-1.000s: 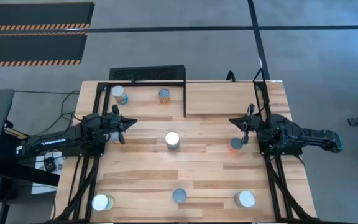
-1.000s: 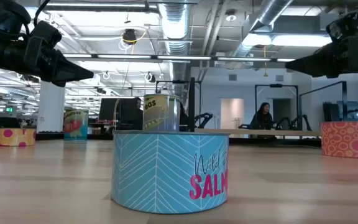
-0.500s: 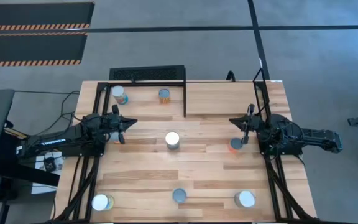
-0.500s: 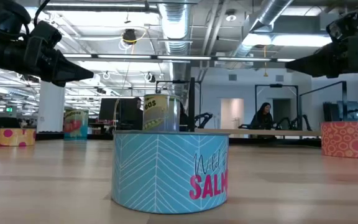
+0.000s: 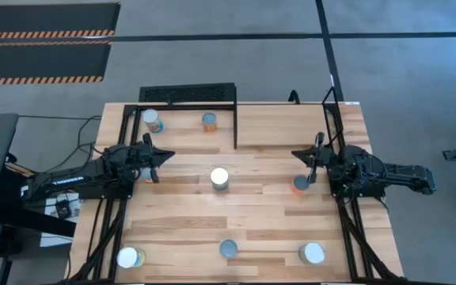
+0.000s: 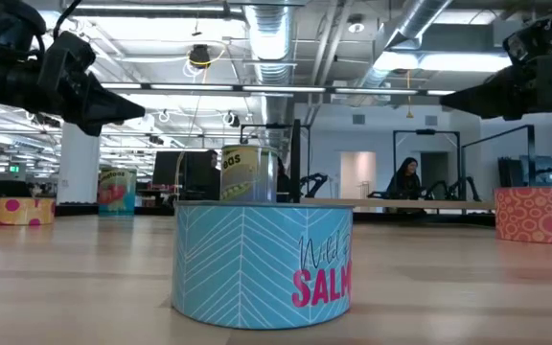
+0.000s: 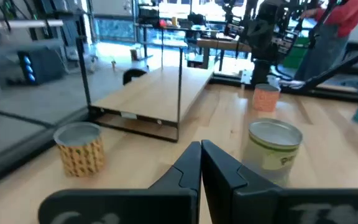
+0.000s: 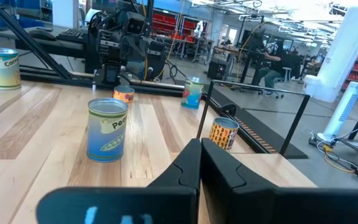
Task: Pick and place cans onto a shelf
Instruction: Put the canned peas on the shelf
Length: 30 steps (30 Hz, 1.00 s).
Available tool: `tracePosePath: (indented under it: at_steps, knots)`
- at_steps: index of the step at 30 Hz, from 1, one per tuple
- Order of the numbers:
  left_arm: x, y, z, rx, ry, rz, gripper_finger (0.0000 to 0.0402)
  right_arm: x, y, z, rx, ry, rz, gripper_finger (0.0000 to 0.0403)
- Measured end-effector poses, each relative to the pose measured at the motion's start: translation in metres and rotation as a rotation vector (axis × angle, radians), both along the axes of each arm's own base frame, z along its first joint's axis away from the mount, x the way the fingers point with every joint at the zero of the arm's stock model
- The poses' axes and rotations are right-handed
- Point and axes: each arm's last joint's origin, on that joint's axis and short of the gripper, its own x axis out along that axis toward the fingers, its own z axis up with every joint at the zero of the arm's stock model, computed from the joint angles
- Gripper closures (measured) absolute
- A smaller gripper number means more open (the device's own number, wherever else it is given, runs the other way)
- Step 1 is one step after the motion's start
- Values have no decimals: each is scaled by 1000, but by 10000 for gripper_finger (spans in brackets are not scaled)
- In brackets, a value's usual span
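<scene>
Both grippers hover empty with fingers together: left gripper [image 5: 162, 156] at mid-left, right gripper [image 5: 298, 153] at mid-right above an orange can [image 5: 300, 184]. Two cans [image 5: 153, 121] stand left of the shelf [image 5: 184, 131], upper left; others dot the table [image 5: 267, 214].

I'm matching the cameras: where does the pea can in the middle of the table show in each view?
High view: pea can, table centre.
Low view: can behind the teal salmon tin.
Left wrist view: green-labelled can ahead.
Right wrist view: nearest can ahead.
Shared landmark: the shelf's black corner post.
</scene>
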Motion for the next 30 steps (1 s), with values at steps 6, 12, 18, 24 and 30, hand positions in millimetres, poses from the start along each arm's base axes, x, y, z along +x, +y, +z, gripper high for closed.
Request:
tracePosePath:
  at_steps: [6,12,18,24,30]
  knots:
    - [1,-3,9,26,-91,-107,401,0,0,0,0,0,0,369]
    - [3,-6,27,54,-169,-228,401,0,0,0,0,0,0,369]
    - [14,-3,44,92,-116,-226,401,0,0,0,0,0,0,369]
    - [38,-1,57,151,-61,-256,401,0,0,0,0,0,0,369]
    - [68,2,68,195,23,-282,401,0,0,0,0,0,0,369]
